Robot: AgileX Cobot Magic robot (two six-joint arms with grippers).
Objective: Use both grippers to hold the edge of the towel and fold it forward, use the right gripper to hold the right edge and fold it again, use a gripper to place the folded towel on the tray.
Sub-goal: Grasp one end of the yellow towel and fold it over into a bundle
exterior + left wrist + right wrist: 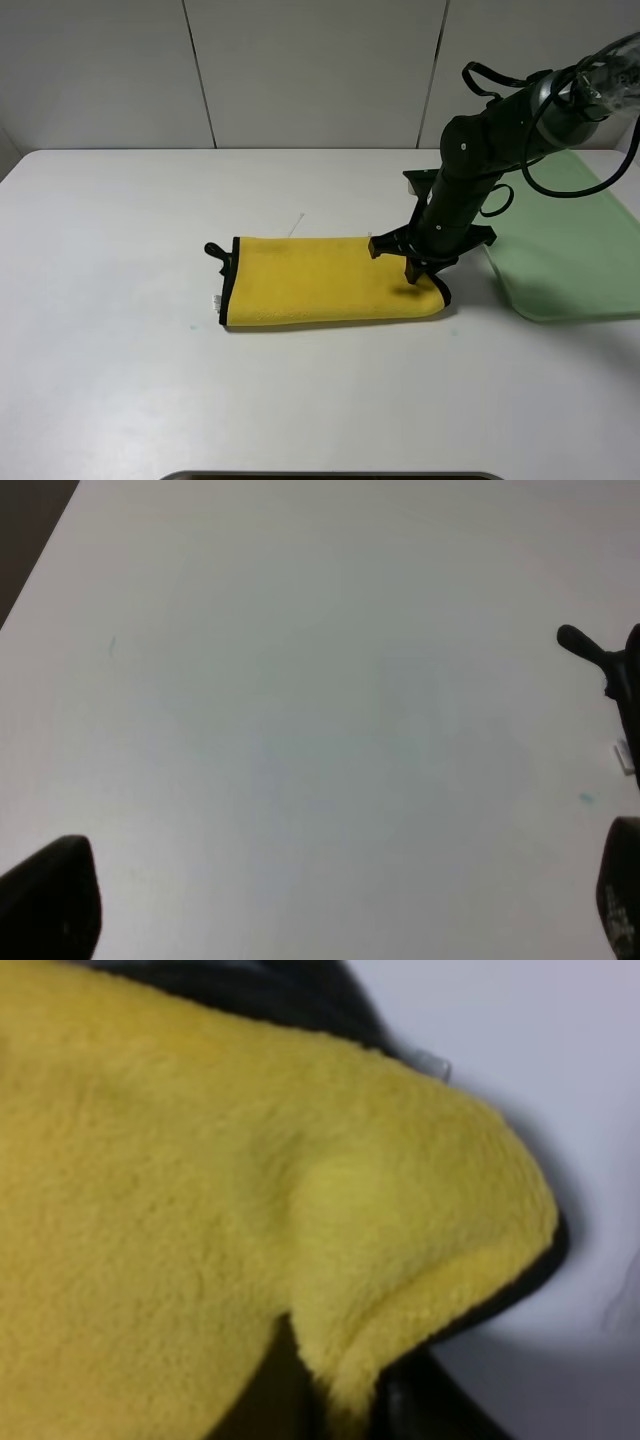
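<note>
Our right pincer (415, 272) grips the right edge of the towel (310, 283), which lies once-folded on the surface (120, 330); our left pincer (335, 910) hangs spread and empty. We should lift low and sweep leftward, matching the edges.

High overview (right wrist against towel (200, 1210))

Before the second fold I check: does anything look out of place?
Nothing spilled or damaged. Only the right end of the towel bunches up at the right gripper, and a black loop sticks out at its left corner.
</note>
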